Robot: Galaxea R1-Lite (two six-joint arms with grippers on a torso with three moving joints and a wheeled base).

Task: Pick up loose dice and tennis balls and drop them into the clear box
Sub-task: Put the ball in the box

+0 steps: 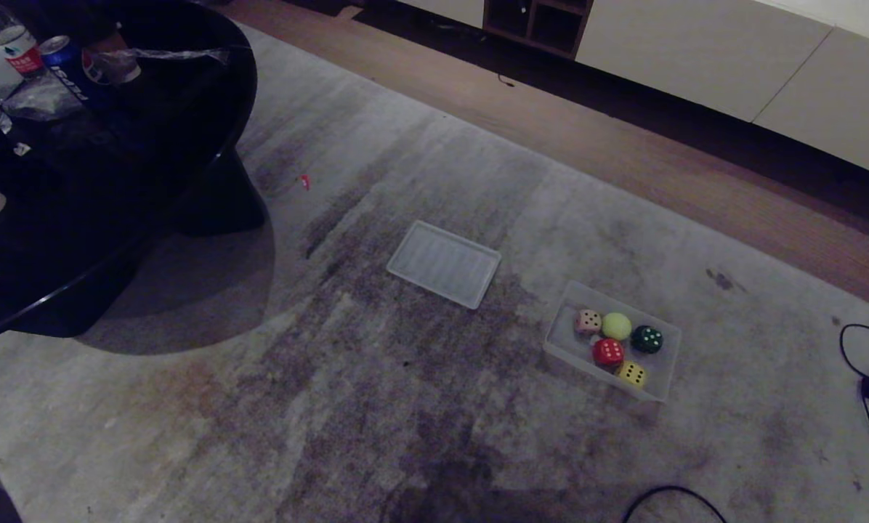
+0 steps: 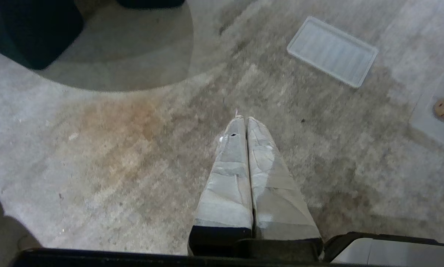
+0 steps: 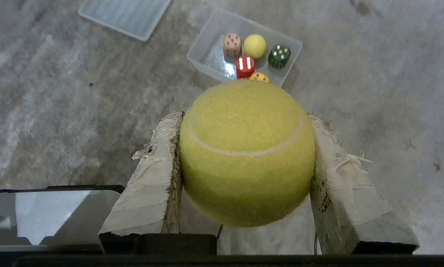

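We have a tennis ball [image 3: 246,152] clamped between the jaws of the right gripper [image 3: 244,148], held up off the carpet [image 1: 376,407] and short of the clear box [image 1: 660,388]. Neither arm shows in the head view. The left gripper [image 2: 244,120] hangs over bare carpet with its jaws pressed together, holding nothing.

Step in hand, as we judge it: carry this ball over the box and let go. To do it well we should bring the jaws squarely above the box's open part, on the side away from the dice, come low before parting them so the ball does not bounce out over the shallow wall, and not nudge the light tub.

The box sits on the carpet just beside the flat ribbed panel [image 1: 444,263]. Inside it lie a beige die [image 1: 588,321], a second tennis ball [image 1: 616,325], a dark green die [image 1: 647,339], a red die [image 1: 608,352] and a yellow die [image 1: 632,374], clustered close. The held ball is fuzzy yellow-green with a pale seam curving across it.
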